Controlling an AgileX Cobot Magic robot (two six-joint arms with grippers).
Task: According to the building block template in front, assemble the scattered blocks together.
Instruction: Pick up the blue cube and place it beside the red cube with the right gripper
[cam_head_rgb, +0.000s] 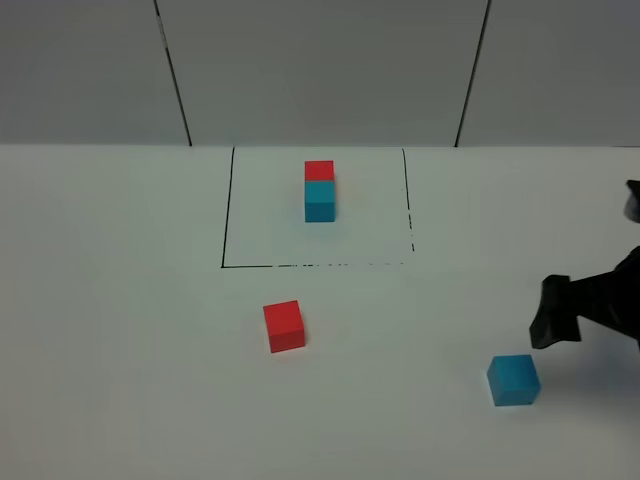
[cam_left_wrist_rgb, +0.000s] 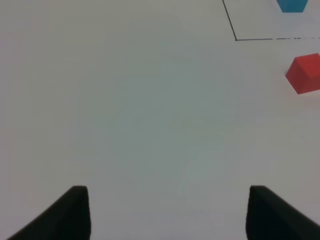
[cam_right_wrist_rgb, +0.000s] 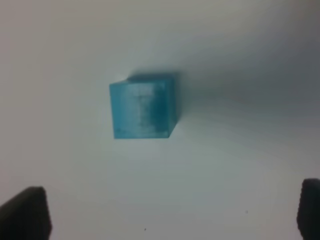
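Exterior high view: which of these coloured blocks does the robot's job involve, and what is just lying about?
Part of the job:
- red-and-blue template bar, inside the outline
- loose red cube
- loose blue cube, near the right edge

Just there:
- black outline drawn on the surface
- white table

The high camera looks down and forward across the white table to the back wall, the left wrist camera looks low over it, sharing the red cube with that view, and the right wrist camera hangs close above the blue cube, shared likewise.
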